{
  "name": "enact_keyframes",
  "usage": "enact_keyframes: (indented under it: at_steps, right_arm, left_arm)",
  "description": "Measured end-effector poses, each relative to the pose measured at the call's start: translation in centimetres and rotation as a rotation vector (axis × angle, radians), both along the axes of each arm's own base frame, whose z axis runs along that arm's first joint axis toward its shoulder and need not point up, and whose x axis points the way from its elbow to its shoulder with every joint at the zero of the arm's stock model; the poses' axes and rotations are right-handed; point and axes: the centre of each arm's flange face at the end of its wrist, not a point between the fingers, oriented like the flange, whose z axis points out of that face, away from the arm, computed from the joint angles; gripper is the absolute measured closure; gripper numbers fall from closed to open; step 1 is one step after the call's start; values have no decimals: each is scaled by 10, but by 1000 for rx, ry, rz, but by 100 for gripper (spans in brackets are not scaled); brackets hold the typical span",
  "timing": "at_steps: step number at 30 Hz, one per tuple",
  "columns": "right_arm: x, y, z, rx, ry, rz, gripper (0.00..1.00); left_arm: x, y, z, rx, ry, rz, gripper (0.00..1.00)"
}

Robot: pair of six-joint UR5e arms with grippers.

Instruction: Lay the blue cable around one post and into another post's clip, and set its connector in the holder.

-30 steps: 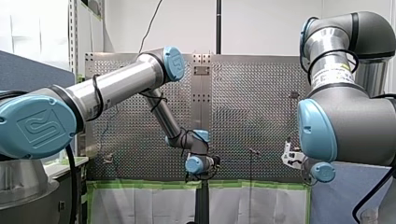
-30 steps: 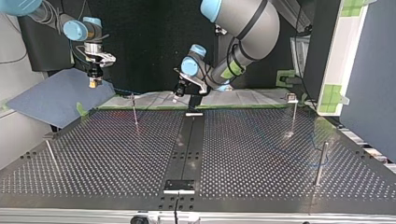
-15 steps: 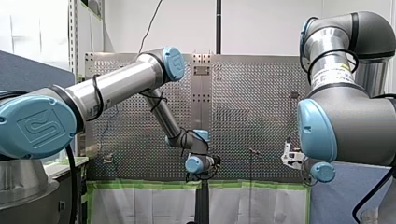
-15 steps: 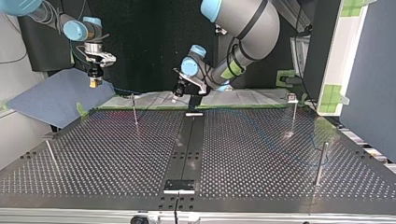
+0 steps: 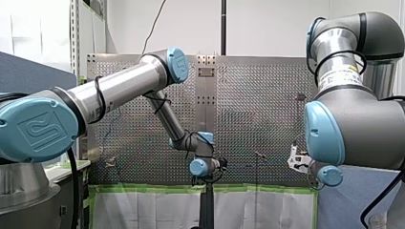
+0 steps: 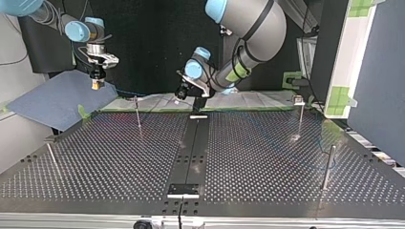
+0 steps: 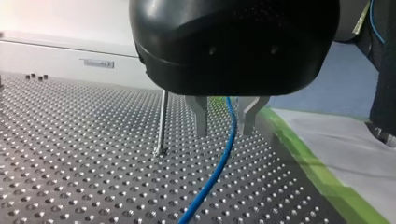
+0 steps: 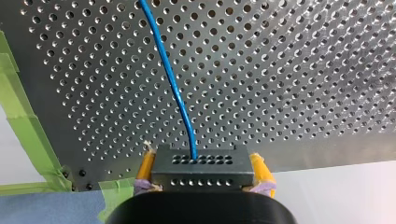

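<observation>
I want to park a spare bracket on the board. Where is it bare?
Bare: the perforated stretch at the top view's left, between the far post, the near post and the dark centre strip. Crowded: the far edge, where my left gripper straddles the blue cable, which may trail across the right half.

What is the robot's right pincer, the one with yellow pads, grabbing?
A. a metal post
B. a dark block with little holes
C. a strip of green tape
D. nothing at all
B: in the right wrist view, the right pincer is shut with its yellow pads on either side of the dark, holed connector, and the blue cable runs out of that block.
</observation>
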Motion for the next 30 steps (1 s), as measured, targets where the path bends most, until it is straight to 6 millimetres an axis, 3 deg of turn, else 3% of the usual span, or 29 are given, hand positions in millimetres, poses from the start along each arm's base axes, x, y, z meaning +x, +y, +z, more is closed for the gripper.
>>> enact_keyframes:
  at_steps: [9, 16, 30]
  right_arm:
    - [0, 0, 0, 0, 0, 0, 100]
    - [0, 0, 0, 0, 0, 0, 100]
    - [1, 0, 0, -1, 7, 0, 100]
  left_arm:
    - [2, -1, 2, -18, 4, 20, 58]
    - [3, -1, 3, -21, 6, 21, 68]
    - [4, 1, 3, -12, -1, 45, 65]
